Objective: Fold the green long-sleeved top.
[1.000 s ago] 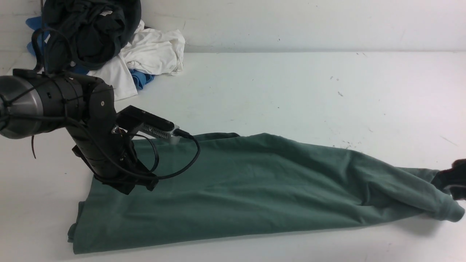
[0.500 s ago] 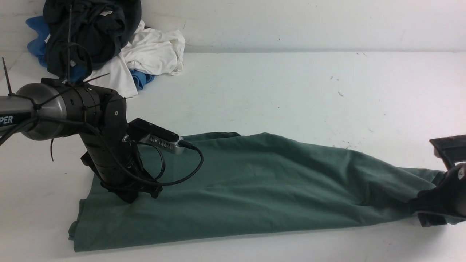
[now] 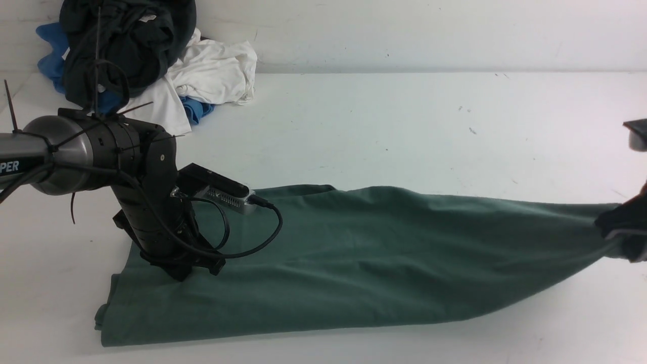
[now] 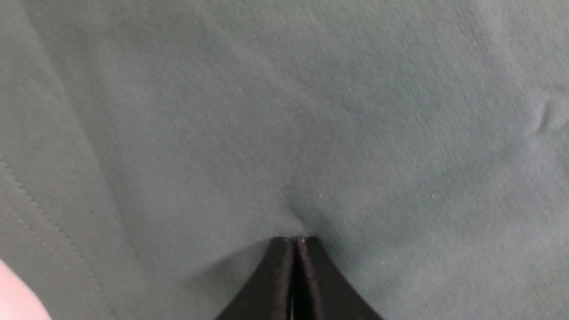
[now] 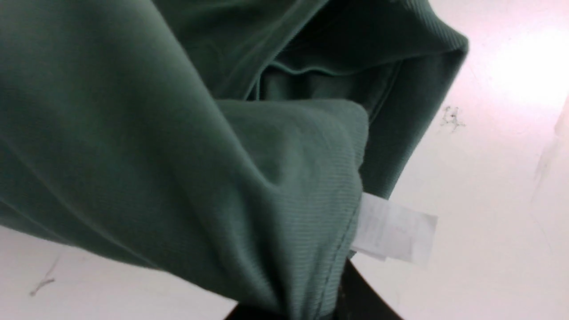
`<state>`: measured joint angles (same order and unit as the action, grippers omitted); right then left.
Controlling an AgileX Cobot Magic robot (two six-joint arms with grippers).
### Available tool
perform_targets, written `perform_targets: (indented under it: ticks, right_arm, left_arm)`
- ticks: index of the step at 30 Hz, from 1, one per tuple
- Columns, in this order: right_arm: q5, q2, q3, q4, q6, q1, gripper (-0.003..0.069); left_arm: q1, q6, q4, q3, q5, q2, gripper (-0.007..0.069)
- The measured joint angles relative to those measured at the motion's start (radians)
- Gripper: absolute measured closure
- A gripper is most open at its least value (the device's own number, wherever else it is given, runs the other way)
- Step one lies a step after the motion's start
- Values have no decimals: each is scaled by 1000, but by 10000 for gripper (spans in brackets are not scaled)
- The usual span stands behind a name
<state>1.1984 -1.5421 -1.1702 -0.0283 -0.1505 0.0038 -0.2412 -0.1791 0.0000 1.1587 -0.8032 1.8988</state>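
The green long-sleeved top (image 3: pixel 354 263) lies stretched across the white table, running from the near left to the far right edge of the front view. My left gripper (image 3: pixel 183 270) points down onto its left part. In the left wrist view the left gripper (image 4: pixel 295 241) is shut, its tips pressing a small dimple into the cloth (image 4: pixel 284 133). At the right edge my right gripper (image 3: pixel 622 233) is shut on the top's end and holds it off the table. In the right wrist view, bunched ribbed fabric (image 5: pixel 284 200) fills the right gripper and a white label (image 5: pixel 393 231) sticks out beside it (image 5: pixel 306 311).
A pile of other clothes sits at the back left against the wall: a black-dark green garment (image 3: pixel 126 45), a white one (image 3: pixel 212 71) and a blue one (image 3: pixel 50 38). The left arm's cable (image 3: pixel 263 232) loops over the top.
My right gripper has closed on the top's right end and raised it, drawing the cloth taut. The left arm shifted slightly at first, then held still.
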Motion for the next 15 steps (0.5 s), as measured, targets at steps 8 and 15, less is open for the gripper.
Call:
perform_targets:
  ticks: [8,15]
  right_arm:
    - [21,-118,-49,128,-107,-92,624]
    - [21,-168,-49,148,-87,-181,526]
  left_arm:
    - [0,-2,0,1,1,1,631]
    - [0,-4,0,1,1,1,631]
